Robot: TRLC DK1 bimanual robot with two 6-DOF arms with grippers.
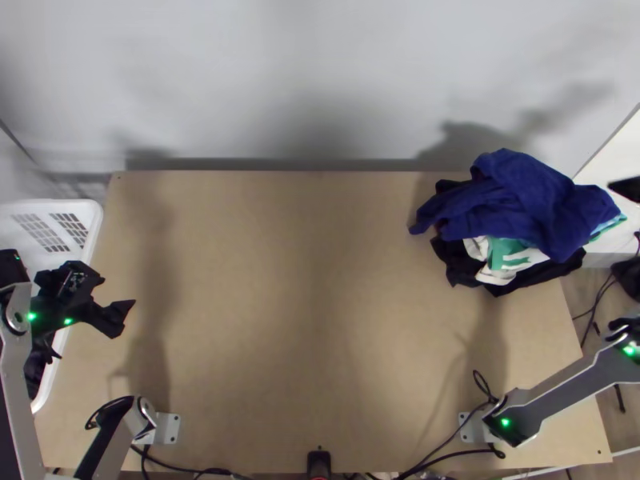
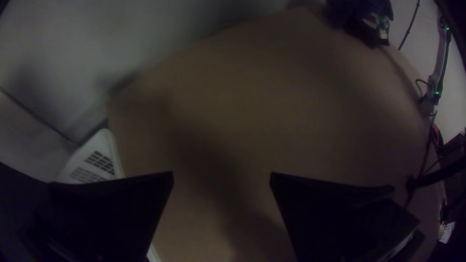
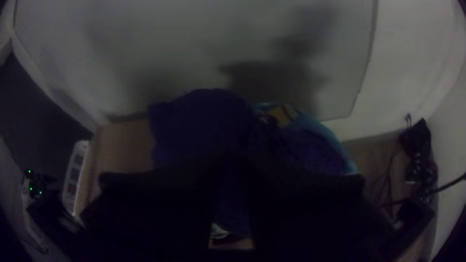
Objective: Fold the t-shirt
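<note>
In the top view my left gripper (image 1: 120, 308) is above the table's left side with its fingers open. The left wrist view shows a wide gap in this gripper (image 2: 222, 178) and bare wood beyond it. A black tip of my right gripper (image 1: 626, 190) enters at the right edge, beside the clothes. Dark blue cloth (image 1: 528, 200) lies bunched on top of the pile. In the right wrist view my right gripper (image 3: 232, 157) has a narrower gap, with blue cloth (image 3: 204, 121) in front of it and showing between the dark fingers.
Under the blue cloth lie black, white and green clothes (image 1: 510, 254), with teal cloth (image 3: 315, 131) at one side. A white basket (image 1: 94, 220) stands along the left edge. The wooden table (image 1: 304, 296) spreads bare through its middle. Cables run along the near edge.
</note>
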